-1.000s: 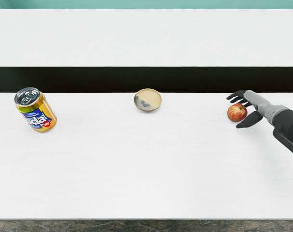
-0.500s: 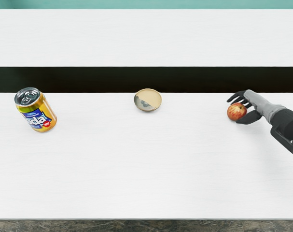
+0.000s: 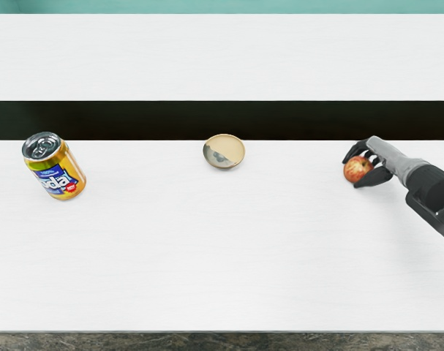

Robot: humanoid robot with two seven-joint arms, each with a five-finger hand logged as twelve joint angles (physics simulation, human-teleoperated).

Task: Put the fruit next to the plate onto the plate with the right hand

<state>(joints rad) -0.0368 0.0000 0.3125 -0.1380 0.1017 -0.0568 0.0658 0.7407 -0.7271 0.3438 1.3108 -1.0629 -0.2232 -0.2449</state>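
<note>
a white table [image 3: 222, 256] is seen, with a dark gap beyond its far edge. three things are spread along that far edge, well apart. a can [image 3: 53, 166] is stood at the left. a plate [image 3: 235, 155] is set near the middle. an apple [image 3: 358, 169] is seen at the right, enclosed by the right hand [image 3: 381, 156]; whether it rests on the table cannot be told.

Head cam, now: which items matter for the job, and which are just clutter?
Job: apple, gripped by the right hand; plate, centre of view.
Clutter: soda can, far left.
</note>
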